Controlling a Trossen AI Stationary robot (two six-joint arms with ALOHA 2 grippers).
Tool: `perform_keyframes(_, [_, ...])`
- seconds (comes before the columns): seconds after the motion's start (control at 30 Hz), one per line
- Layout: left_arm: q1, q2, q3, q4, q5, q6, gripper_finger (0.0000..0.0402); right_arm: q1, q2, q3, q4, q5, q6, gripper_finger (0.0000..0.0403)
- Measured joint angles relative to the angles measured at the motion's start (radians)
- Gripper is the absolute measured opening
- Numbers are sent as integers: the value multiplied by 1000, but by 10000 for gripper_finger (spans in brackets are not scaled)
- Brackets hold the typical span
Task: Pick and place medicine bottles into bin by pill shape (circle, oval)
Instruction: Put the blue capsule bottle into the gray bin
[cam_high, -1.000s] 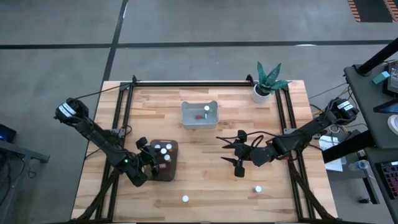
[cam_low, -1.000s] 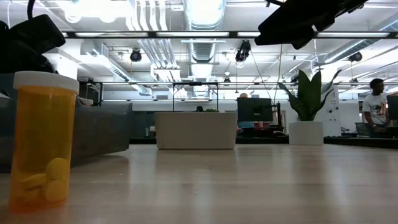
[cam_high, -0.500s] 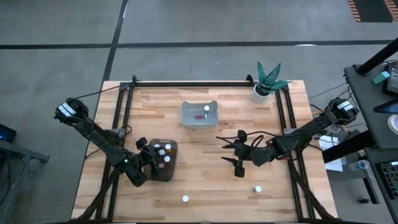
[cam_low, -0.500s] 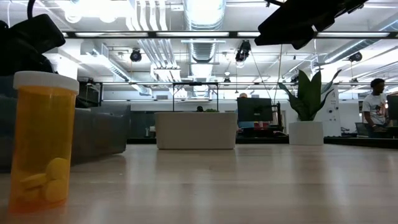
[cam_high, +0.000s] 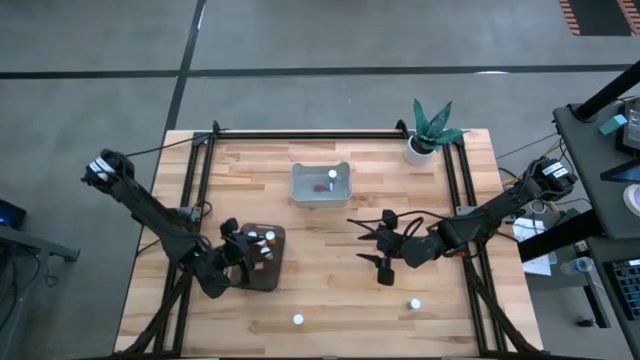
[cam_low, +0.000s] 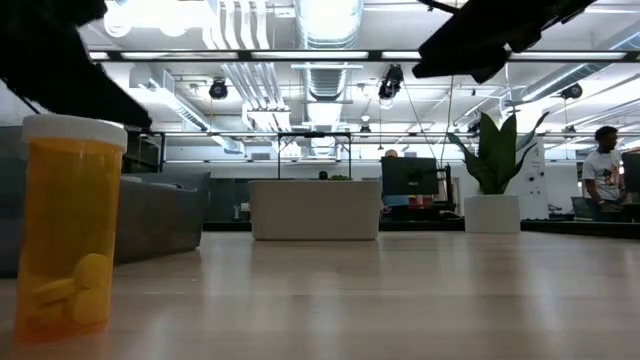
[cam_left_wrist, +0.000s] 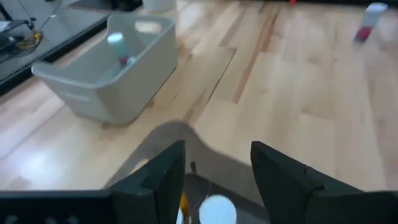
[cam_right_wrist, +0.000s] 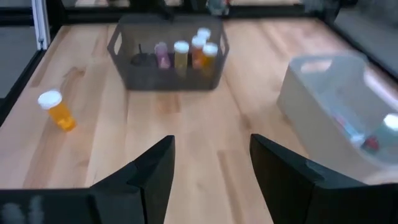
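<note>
Your L gripper (cam_high: 243, 262) sits over the near-left edge of the dark bin (cam_high: 270, 268), fingers (cam_left_wrist: 163, 175) spread apart w/ nothing clamped between them; a white-capped bottle (cam_left_wrist: 217, 209) shows just below the gap, down in the bin, not gripped. That bin holds several med bottles (cam_right_wrist: 186, 55), white caps up, standing in a row per the R wrist cam. Ahead of the L gripper, across bare wood, is the light bin (cam_high: 321, 183) w/ one bottle (cam_high: 333, 175) inside plus something small and red next to it. Your R gripper (cam_high: 380, 248) hangs mid-table, right of the dark bin and on the near side of the light bin, fingers (cam_right_wrist: 146, 174) wide apart, empty. Two loose bottles stand on the table (cam_high: 330, 290) near the front edge: one (cam_high: 298, 319) front-left of the R gripper, one (cam_high: 415, 303) just front-right of it. Low cam shows an amber bottle (cam_low: 68, 225) upright close up, yellow pills in the bottom; pill shape hard to call. Potted plant (cam_high: 432, 128) at far-right corner. A person (cam_low: 604, 172) stands in the room bkgd.
</note>
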Motion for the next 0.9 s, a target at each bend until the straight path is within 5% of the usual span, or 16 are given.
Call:
perform_keyframes(0.27, [1,-67,67,30,-38,169,166,0,-1,65,-254,-181,240,201])
perform_keyframes(0.5, [4,-75,97,243,-104,491,166,6,-1,121,-426,-406,518,201])
perform_keyframes(0.9, [25,-75,105,720,-111,1103,167,92,-1,309,-804,-437,939,201])
